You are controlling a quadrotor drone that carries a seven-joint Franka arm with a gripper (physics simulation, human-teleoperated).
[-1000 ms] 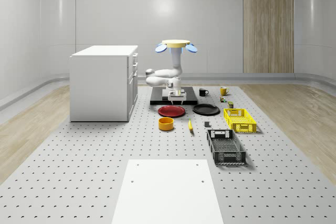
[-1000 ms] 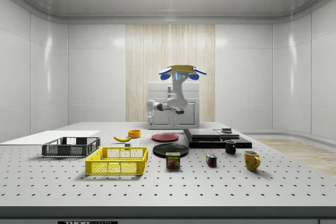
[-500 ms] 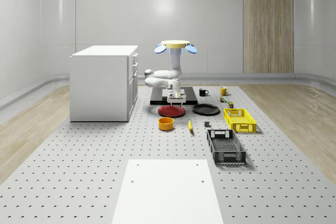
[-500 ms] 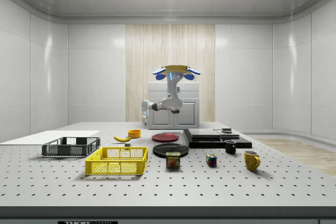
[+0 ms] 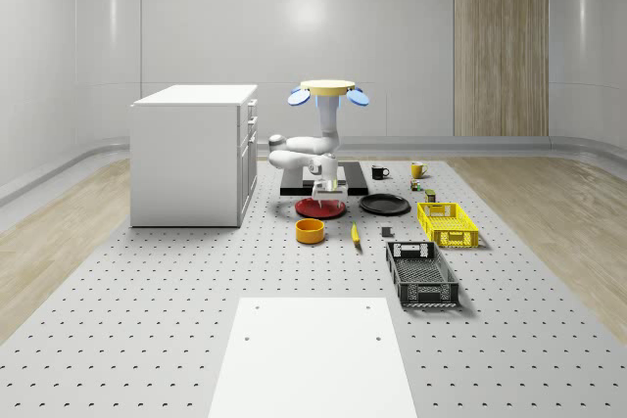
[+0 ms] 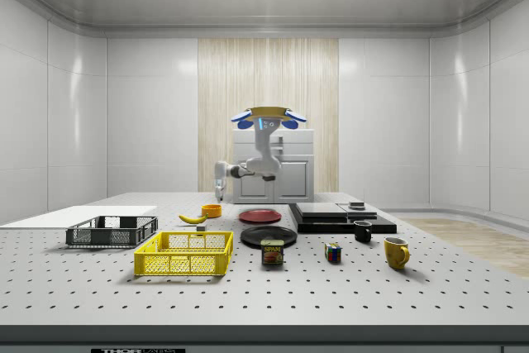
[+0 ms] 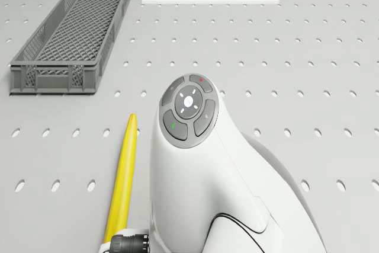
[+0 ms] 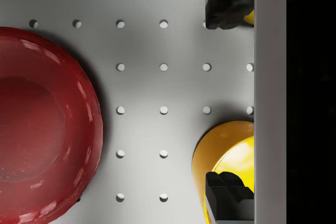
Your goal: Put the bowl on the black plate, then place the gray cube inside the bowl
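- The drone point(image 5: 328, 88) hovers above the far end of the table, roughly over the red plate point(image 5: 320, 207), with its arm bent forward and down.
- The gripper point(image 8: 227, 98) hangs above the table with fingers point(image 8: 226, 6) spread wide and nothing between them; in the wrist view the gap between them takes in part of the bowl's rim.
- The bowl point(image 5: 311, 231) (the yellow-orange one) sits upright on the table, just nearer the viewer than the red plate and clear of it; the black plate point(image 5: 384, 205) lies to the whole-scene view's right of the red one.
- It looks rigid, light and glossy, so I'd judge it slippery: pinching the thin wall at the rim, one finger inside and one outside, seems the surest hold.
- The gray cube may be the small dark piece near the banana point(image 5: 355, 233), though I can't be sure from here.
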